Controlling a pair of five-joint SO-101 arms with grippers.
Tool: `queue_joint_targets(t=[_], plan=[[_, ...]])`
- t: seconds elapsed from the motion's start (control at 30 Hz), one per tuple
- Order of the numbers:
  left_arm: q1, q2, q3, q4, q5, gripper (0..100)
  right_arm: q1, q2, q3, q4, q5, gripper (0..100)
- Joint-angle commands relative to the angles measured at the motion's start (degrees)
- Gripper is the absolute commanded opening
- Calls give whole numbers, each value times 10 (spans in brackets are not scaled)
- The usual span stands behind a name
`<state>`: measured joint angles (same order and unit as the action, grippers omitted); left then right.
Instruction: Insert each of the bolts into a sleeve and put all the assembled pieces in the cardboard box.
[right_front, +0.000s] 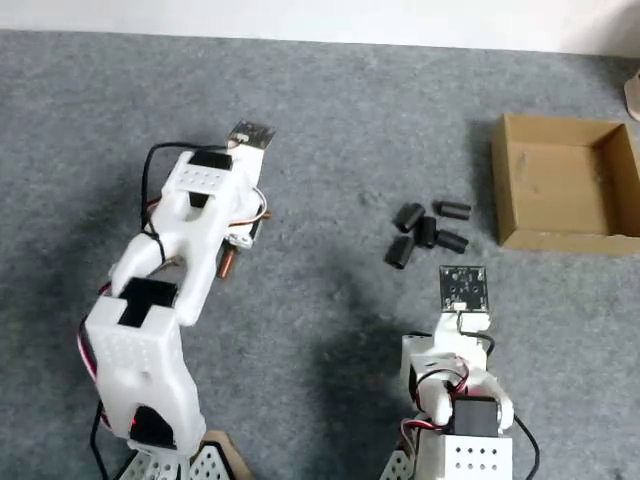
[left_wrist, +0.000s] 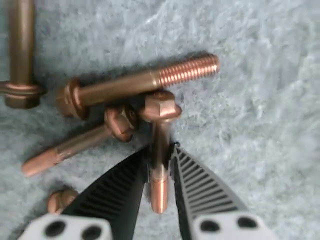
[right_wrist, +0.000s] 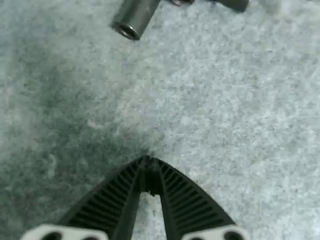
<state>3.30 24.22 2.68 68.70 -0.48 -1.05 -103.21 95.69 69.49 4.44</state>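
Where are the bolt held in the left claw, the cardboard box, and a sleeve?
held bolt (left_wrist: 160, 150), left wrist view, middle of its shank
cardboard box (right_front: 560, 185), high view, bare floor inside
sleeve (right_wrist: 137, 14), right wrist view, its side wall

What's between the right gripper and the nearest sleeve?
Nothing, just bare grey mat. The right wrist view shows it between the gripper and the sleeve.

cardboard box (right_front: 560, 241): brown, open-topped, upright | sleeves (right_front: 427, 232): five short black tubes, lying loose, clustered just beside box | bolts (left_wrist: 135, 86): copper, flanged hex heads, lying bunched well apart from box, sleeves between; one bolt (left_wrist: 160, 107) pinched by shank in left gripper (left_wrist: 160, 150)
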Motion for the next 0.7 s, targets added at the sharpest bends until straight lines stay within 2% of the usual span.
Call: queue_joint_targets(t=[0.0, 0.27, 0.53, 0.67], plan=[[6, 7, -36, 5, 14, 88, -6, -1, 82, -12, 4, 4], [-18, 22, -55, -20, 28, 88, -6, -1, 82, -11, 4, 4], [-42, 23, -54, -21, 115, 85, -6, -1, 82, -11, 4, 4], [-40, 23, -52, -21, 120, 83, -6, -1, 82, -11, 4, 4]])
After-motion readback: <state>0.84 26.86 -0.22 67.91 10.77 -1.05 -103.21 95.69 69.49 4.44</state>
